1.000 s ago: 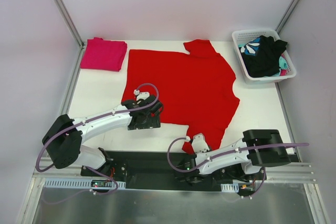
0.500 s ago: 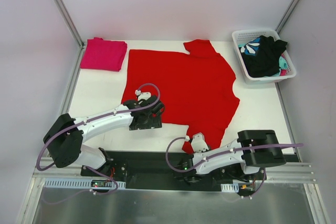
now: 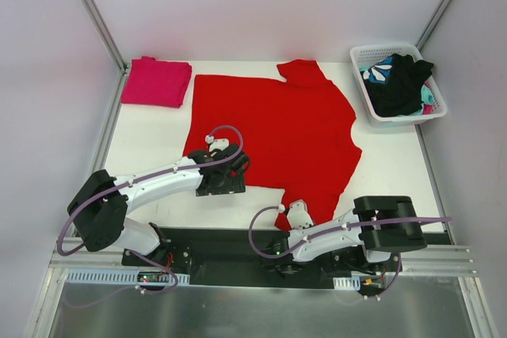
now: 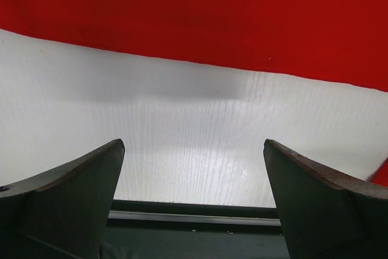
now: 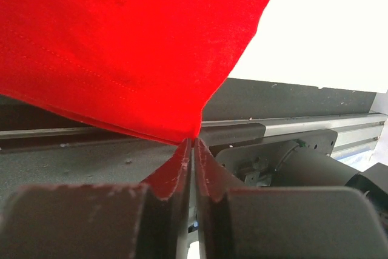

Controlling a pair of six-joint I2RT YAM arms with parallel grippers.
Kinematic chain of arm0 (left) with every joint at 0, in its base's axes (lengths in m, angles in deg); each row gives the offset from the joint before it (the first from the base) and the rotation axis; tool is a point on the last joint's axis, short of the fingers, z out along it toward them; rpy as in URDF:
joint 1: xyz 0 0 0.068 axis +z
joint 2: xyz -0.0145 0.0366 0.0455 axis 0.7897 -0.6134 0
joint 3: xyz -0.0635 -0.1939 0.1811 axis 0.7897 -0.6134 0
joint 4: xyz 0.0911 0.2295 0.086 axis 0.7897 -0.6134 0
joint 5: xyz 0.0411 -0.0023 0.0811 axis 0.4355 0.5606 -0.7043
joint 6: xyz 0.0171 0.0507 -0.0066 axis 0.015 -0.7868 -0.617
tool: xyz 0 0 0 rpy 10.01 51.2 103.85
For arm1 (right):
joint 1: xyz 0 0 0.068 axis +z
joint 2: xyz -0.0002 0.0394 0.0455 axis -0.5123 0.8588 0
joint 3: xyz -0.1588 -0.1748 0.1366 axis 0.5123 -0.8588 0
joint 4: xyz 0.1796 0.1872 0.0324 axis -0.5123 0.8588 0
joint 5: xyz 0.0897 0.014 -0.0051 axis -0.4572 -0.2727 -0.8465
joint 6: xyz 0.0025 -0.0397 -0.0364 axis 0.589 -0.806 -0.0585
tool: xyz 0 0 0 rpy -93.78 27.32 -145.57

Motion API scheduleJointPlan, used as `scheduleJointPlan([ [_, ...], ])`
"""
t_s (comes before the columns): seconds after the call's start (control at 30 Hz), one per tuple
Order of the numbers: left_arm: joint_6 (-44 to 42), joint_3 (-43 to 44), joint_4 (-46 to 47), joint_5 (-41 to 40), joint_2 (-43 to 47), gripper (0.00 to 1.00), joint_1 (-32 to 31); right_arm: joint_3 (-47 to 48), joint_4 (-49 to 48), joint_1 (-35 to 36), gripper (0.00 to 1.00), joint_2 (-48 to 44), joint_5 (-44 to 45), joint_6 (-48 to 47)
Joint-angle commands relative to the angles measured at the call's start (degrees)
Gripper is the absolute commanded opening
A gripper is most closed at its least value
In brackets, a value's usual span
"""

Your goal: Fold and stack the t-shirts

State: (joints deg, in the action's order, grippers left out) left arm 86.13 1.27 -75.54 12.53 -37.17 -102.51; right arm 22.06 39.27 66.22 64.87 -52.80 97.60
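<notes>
Your right gripper [image 3: 293, 216] is clamped on the near tip of the red shirt [image 3: 277, 124], at the front edge of the table [image 3: 150, 140] just ahead of the arm bases. In the right wrist view the jaws meet with no gap. The red shirt [image 5: 121, 47] narrows to a point pinched between them, raised off the surface there, with the black base rail showing beneath.

The rest of the shirt lies spread flat across the middle of the table, one sleeve reaching toward the far edge.

Your left gripper [image 3: 224, 180] sits at the shirt's near-left corner, spread wide and holding nothing. Its wrist view shows the two fingers [image 4: 73, 192] far apart over the bare white table [image 4: 182, 131], with the edge of the red shirt [image 4: 200, 10] running straight across beyond them, untouched.

A folded pink shirt [image 3: 157, 81] rests at the far-left corner, just beside the red one. At the far right, a white basket [image 3: 360, 57] holds a black garment [image 3: 400, 85] heaped over a teal-and-white patterned garment [image 3: 379, 69].
</notes>
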Motion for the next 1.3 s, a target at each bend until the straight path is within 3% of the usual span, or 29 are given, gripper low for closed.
scheduleJointPlan([
  [0.0,0.6,1.9,-0.9,-0.9,-0.5,0.99,-1.1,1.2,0.9,-0.4,0.01,0.7,1.5,0.1],
  [0.27,0.7,2.2,-1.0,-0.8,-1.2,0.99,-1.2,3.5,3.8,-0.3,0.01,-0.2,3.6,0.8],
  [0.6,1.0,2.0,-1.5,-2.1,0.1,0.99,-1.2,14.4,14.3,-0.6,0.01,1.4,10.9,1.7],
  [0.87,1.0,2.5,-3.1,-3.8,1.8,0.99,-1.3,14.6,21.4,-2.8,0.01,-2.6,15.1,5.2],
  [1.07,1.1,2.9,-3.7,-4.3,1.7,0.99,-1.2,15.4,21.9,-8.8,0.01,-5.5,20.2,1.9],
  [1.27,1.6,3.3,-5.3,-5.7,3.8,0.99,-0.8,17.0,12.8,-19.4,0.01,-6.9,24.1,-9.9],
])
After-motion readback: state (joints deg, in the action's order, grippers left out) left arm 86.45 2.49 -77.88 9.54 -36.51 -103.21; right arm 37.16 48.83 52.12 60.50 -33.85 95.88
